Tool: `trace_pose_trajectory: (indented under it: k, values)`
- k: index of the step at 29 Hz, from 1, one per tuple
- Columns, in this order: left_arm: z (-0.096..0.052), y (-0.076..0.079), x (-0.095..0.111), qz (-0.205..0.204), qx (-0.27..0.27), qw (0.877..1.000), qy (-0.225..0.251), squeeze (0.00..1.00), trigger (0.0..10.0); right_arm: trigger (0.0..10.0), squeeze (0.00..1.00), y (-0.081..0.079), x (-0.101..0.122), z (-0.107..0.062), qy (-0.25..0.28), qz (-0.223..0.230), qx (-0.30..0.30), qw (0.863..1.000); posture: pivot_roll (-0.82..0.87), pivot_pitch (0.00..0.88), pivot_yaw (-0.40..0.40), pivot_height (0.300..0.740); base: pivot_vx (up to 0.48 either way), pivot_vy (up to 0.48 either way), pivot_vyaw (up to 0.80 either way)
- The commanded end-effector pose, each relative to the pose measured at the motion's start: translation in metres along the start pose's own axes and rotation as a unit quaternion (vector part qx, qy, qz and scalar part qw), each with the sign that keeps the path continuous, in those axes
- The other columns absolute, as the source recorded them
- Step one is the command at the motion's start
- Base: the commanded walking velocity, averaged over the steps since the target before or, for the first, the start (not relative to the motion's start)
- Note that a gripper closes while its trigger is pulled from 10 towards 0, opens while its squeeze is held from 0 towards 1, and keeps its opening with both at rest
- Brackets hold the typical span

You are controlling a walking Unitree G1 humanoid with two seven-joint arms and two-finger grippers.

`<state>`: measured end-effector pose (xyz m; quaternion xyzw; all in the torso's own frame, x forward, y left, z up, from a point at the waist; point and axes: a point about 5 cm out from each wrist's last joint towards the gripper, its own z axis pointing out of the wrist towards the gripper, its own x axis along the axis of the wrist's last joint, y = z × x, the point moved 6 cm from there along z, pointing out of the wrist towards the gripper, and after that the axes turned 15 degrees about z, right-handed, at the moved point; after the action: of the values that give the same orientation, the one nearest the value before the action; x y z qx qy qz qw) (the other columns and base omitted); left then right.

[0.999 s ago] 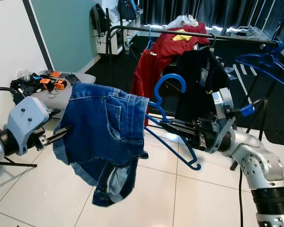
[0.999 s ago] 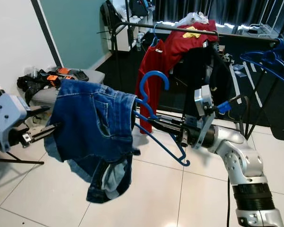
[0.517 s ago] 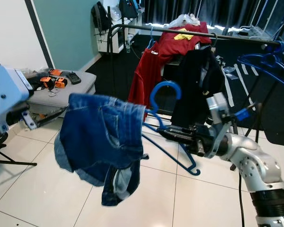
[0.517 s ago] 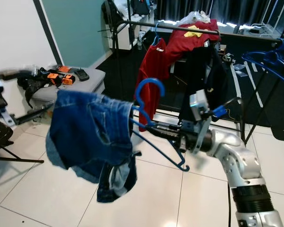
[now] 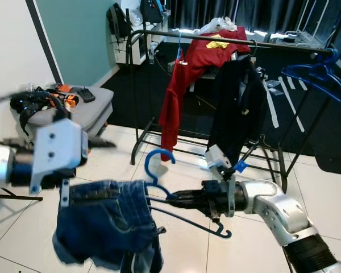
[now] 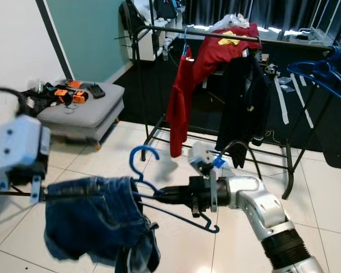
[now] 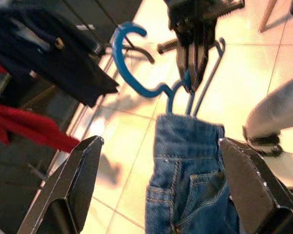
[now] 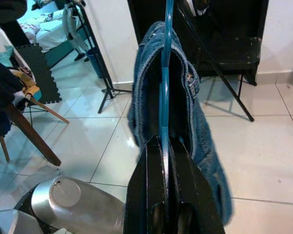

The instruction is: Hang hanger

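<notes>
The blue hanger (image 5: 176, 199) is held low over the tiled floor (image 5: 244, 239) by the right gripper (image 5: 179, 199), whose two black fingers are closed together on the hanger's wire just under the hook, as is seen along them in the right wrist view. A pair of denim shorts (image 5: 105, 224) is draped over the hanger's left half. The left gripper (image 7: 156, 195) is held just beside the shorts with its fingers spread wide apart, and no contact with the cloth can be made out. The clothes rack (image 5: 227, 37), where a red garment (image 5: 184, 74) and a black garment (image 5: 236, 99) already hang, stands well above and behind the hanger. From here the shorts could slide off, it is judged, because their weight sits on one side and the hanger must be raised and tilted to reach the rail; the hook could also miss the rail. The rack and both arms are shown together in the eye views, while the pinch on the wire is shown clearly in the wrist views.
</notes>
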<state>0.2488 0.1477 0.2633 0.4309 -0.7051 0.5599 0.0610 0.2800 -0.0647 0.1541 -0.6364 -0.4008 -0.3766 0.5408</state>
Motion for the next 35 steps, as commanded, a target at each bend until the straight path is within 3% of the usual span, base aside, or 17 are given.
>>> trace_pose_trajectory:
  k: [1, 7, 9, 11, 14, 22, 23, 27, 28, 35]
  values:
    - [0.005, 0.011, -0.007, -0.019, -0.035, 0.999, -0.014, 0.00, 10.0, 10.0, 0.00, -0.009, 0.011, 0.005, 0.010, -0.032, 0.022, 0.999, 0.01, 0.000, 0.017, 0.740, 0.000, 0.000, 0.00]
    - [0.009, 0.016, -0.013, -0.036, -0.044, 0.998, -0.021, 0.00, 10.0, 10.0, 0.00, -0.011, 0.012, 0.008, 0.009, -0.036, 0.028, 0.999, 0.01, 0.000, 0.019, 0.740, 0.000, 0.000, 0.00]
    - [0.018, 0.025, -0.025, -0.088, -0.049, 0.995, -0.025, 0.00, 10.0, 10.0, 0.00, -0.013, 0.015, 0.010, 0.010, -0.046, 0.029, 0.998, 0.01, 0.000, 0.023, 0.740, 0.000, 0.000, 0.00]
    - [0.018, 0.025, -0.025, -0.088, -0.049, 0.995, -0.025, 0.00, 10.0, 10.0, 0.00, -0.013, 0.015, 0.010, 0.010, -0.046, 0.029, 0.998, 0.01, 0.000, 0.023, 0.740, 0.000, 0.000, 0.00]
    - [0.025, 0.034, -0.035, -0.131, -0.047, 0.990, -0.027, 0.00, 10.0, 10.0, 0.00, -0.014, 0.019, 0.010, 0.013, -0.057, 0.030, 0.998, 0.01, 0.000, 0.022, 0.740, 0.000, 0.000, 0.00]
    - [0.027, 0.045, -0.058, -0.173, -0.035, 0.983, -0.056, 0.00, 10.0, 10.0, 0.00, -0.019, 0.025, 0.010, 0.015, -0.069, 0.038, 0.997, 0.00, 0.000, 0.020, 0.740, 0.000, 0.000, 0.00]
    - [0.027, 0.048, -0.062, -0.182, -0.036, 0.981, -0.060, 0.00, 1.8, 10.0, 0.00, -0.020, 0.027, 0.009, 0.017, -0.072, 0.038, 0.997, 0.00, 0.000, 0.020, 0.740, 0.000, 0.000, 0.00]
    - [0.026, 0.051, -0.064, -0.188, -0.038, 0.979, -0.064, 0.00, 1.8, 10.0, 0.00, -0.020, 0.028, 0.008, 0.018, -0.074, 0.038, 0.996, 0.00, 0.000, 0.021, 0.740, 0.000, 0.000, 0.00]
    - [0.026, 0.053, -0.065, -0.192, -0.044, 0.978, -0.066, 0.00, 0.0, 10.0, 0.00, -0.021, 0.030, 0.008, 0.021, -0.076, 0.038, 0.996, 0.00, 0.000, 0.024, 0.740, 0.000, 0.000, 0.00]
    - [0.028, 0.053, -0.065, -0.203, -0.038, 0.977, -0.061, 0.00, 0.0, 10.0, 0.00, -0.021, 0.035, 0.005, 0.027, -0.083, 0.034, 0.996, 0.00, 0.000, 0.020, 0.740, 0.000, 0.000, 0.00]
